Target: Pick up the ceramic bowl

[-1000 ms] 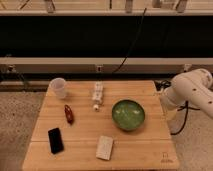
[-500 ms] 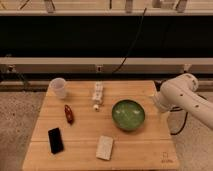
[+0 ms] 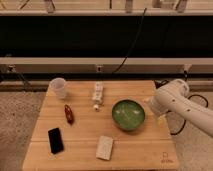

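Note:
The ceramic bowl (image 3: 128,114) is round, shallow and glossy green with a dark rim. It sits upright on the wooden table (image 3: 140,152), right of centre. My white arm (image 3: 172,102) reaches in from the right. At its left end my gripper (image 3: 149,102) hangs just beyond the bowl's right rim, a little above the table. It is open and holds nothing. Most of it is hidden by the arm's white housing.
A translucent cup (image 3: 58,87) stands at the back left. Around the bowl lie a white bottle (image 3: 98,94) at centre back, a red-brown item (image 3: 68,113), a black phone (image 3: 55,140) at front left and a pale packet (image 3: 105,147) at front centre. A dark cable (image 3: 131,45) hangs behind.
The arm has swung left from the table's right edge, bringing the gripper close to the bowl's right rim. The bowl and the other items have not moved.

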